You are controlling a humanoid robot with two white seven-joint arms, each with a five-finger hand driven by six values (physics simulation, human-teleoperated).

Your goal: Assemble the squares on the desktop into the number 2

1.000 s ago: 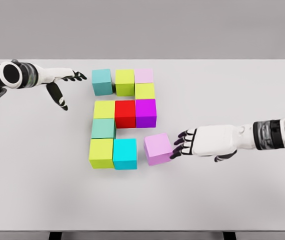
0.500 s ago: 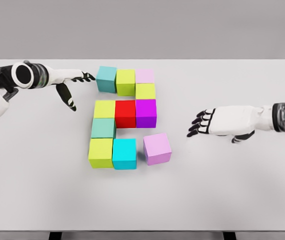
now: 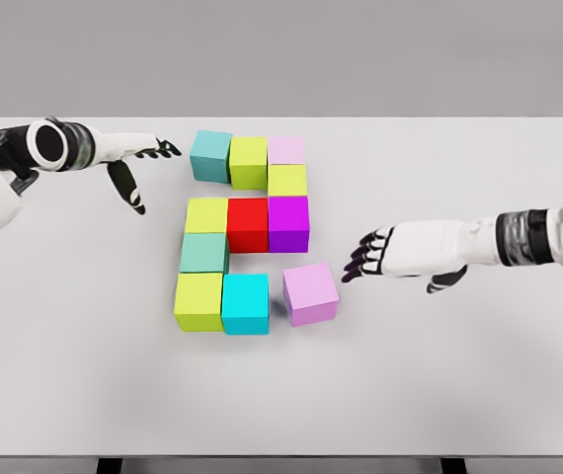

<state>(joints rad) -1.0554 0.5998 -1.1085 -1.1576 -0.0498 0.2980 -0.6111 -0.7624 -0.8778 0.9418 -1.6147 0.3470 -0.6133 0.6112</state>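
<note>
Coloured cubes lie on the white table [image 3: 459, 375] in a 2-like block. The top row holds a teal cube [image 3: 210, 155], a lime cube [image 3: 248, 162] and a pale pink cube [image 3: 285, 150]. Below come a lime cube [image 3: 286, 181], then a lime cube [image 3: 205, 215], a red cube [image 3: 248, 224] and a magenta cube [image 3: 288, 223]. A green-teal cube [image 3: 203, 254] sits over a lime cube [image 3: 199, 301] and a cyan cube [image 3: 246, 302]. A lilac cube [image 3: 311, 293] stands slightly turned, a small gap right of the cyan one. My right hand [image 3: 362, 259] hovers open just right of it. My left hand [image 3: 148, 168] is open left of the teal cube.
The left hand nudged the teal cube right toward the lime one, then drew back slightly. The right hand left the lilac cube, pulled away right, and has come back near it.
</note>
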